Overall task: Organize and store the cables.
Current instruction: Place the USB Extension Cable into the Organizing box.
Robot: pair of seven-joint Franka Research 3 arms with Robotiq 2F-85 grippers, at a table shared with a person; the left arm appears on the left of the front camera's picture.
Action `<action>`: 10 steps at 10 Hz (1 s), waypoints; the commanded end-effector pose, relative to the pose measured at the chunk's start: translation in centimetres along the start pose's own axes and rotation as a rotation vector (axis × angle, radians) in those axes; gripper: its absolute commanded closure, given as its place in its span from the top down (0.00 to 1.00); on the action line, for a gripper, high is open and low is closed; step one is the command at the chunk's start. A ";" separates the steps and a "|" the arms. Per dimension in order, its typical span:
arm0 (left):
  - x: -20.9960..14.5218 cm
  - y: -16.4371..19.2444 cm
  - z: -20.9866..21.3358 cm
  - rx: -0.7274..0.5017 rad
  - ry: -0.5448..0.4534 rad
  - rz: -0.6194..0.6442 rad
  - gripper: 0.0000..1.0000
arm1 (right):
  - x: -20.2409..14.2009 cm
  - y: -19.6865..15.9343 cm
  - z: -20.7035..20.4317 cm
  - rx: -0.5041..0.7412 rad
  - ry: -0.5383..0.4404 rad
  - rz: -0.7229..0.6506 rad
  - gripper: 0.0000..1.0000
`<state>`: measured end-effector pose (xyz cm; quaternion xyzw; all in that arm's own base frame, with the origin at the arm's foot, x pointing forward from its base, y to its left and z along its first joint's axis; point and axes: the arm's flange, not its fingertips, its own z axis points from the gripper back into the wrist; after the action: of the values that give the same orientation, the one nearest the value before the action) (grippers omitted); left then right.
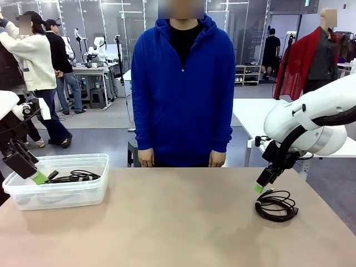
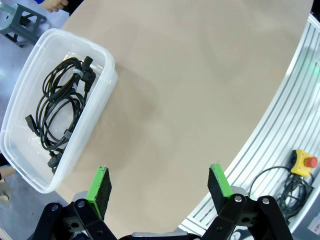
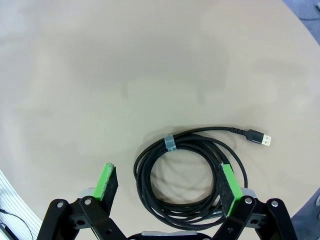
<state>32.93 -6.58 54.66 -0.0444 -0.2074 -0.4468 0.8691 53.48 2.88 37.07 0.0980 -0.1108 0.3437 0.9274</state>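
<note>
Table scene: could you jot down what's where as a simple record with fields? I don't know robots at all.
Table: tan top
Bin: clear plastic bin on the robot's left side
In bin: coiled black cables
Loose cable: black coil with a USB plug, on the table at the robot's right
Left gripper: open, empty, near the bin
Right gripper: open, above the loose coil
Person: blue hoodie, standing at the far side

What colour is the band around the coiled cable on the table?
Pale blue-grey band on the black coiled cable; right wrist view.
</note>
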 end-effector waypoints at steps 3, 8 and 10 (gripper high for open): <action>0.1 0.0 0.3 0.006 0.009 -0.003 0.98 | 0.4 0.5 -0.6 -0.041 0.033 -0.088 1.00; 0.1 0.0 0.3 0.006 0.009 -0.003 0.98 | 0.1 0.7 -1.1 -0.038 0.029 0.204 1.00; 0.1 0.0 0.3 0.006 0.009 -0.003 0.98 | -0.3 1.0 -0.7 0.009 0.020 0.408 1.00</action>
<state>32.93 -6.58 54.66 -0.0443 -0.2074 -0.4468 0.8691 53.41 4.62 36.54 0.0628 -0.1059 0.4827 0.8671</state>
